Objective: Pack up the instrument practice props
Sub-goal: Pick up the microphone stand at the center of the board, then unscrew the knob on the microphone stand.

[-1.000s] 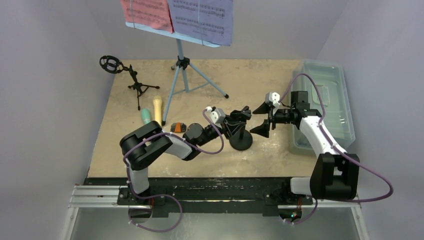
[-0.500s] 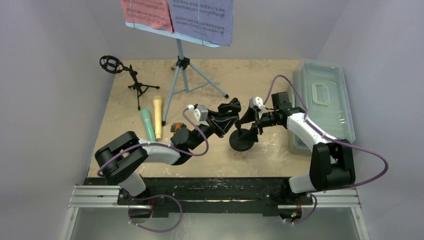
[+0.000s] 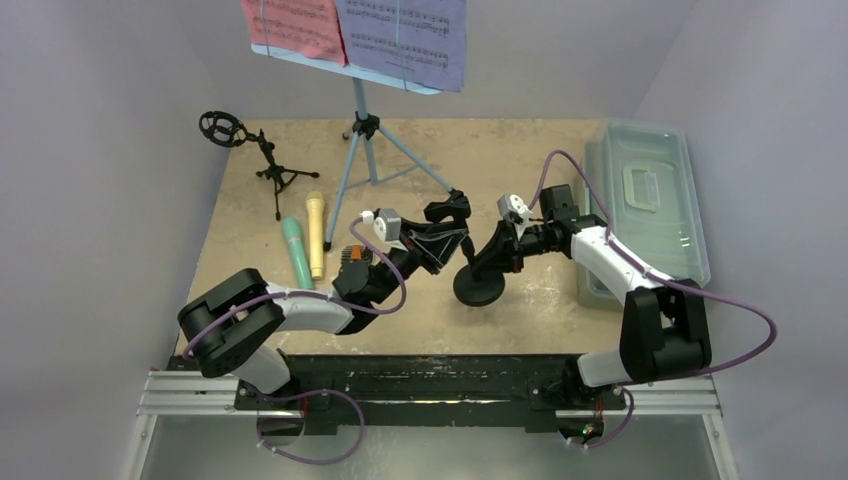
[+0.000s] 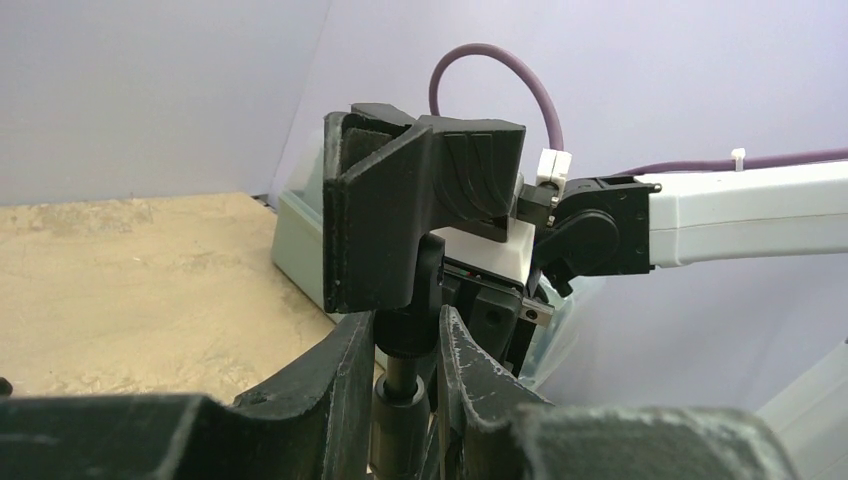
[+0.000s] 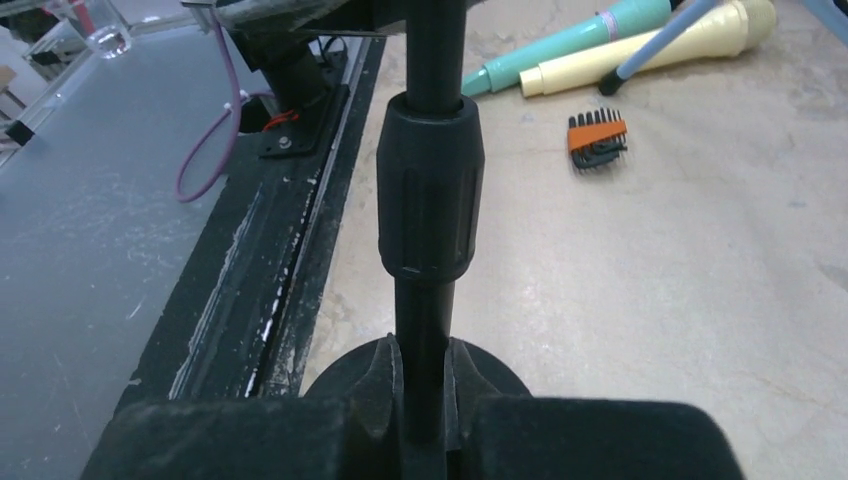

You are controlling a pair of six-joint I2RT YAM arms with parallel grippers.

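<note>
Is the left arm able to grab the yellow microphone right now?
Probably not yet. The left gripper is shut on the pole of the black round-base microphone stand and must let go first. Otherwise the yellow microphone lies uncovered on the table near that arm.

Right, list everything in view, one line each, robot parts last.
music stand: one, light blue, far centre, standing
sheet-music pages: two, red and purple, on the music stand's tray
microphone tripod: one, black, far left, standing
microphones: two, mint green and yellow, lying side by side, left of centre
hex key set: one, orange and black, beside the microphones
round-base microphone stand: one, black, centre, held by both arms
plastic tub: one, translucent grey, right edge
table: one, beige, under it all
left gripper: one, black, jaws shut on the stand's upper shaft
right gripper: one, black, jaws shut on its pole above the base
</note>
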